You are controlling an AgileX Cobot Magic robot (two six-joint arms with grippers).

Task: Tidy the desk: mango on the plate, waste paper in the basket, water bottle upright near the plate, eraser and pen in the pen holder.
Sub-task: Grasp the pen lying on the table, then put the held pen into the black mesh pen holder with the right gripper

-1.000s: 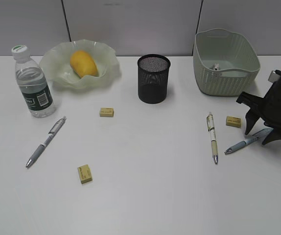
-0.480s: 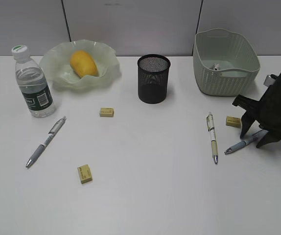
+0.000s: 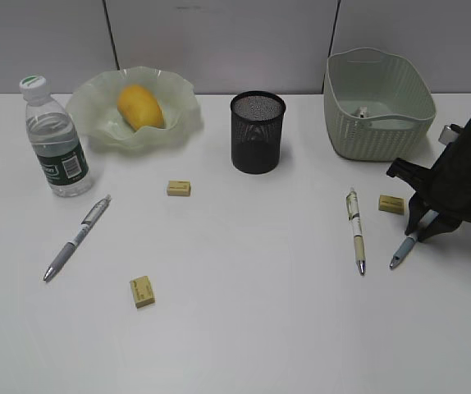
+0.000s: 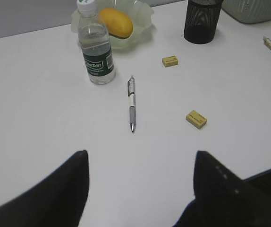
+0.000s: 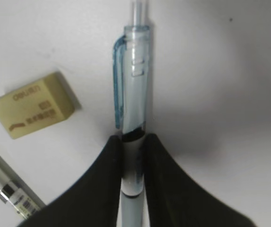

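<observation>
The blue pen lies at the right edge of the desk, its long axis running from about one o'clock at the clip end down to seven o'clock at the tip in the exterior view; the right gripper is planted straight over its upper half, so there is no gap left to close. Up close in the right wrist view the barrel runs twelve to six between the two black fingers, both pressed against it just below the clip; that reads as a clamp on the pen, tip seemingly on the tabletop. An eraser sits just beside at ten o'clock, clear of the fingers; a second pen lies further off at nine o'clock. The pen holder stands well apart at ten o'clock from the gripper, so the carry goes up and left, I'd say. The left gripper hangs wide open and empty, far off, over the other side, a grey pen at twelve o'clock from it.
</observation>
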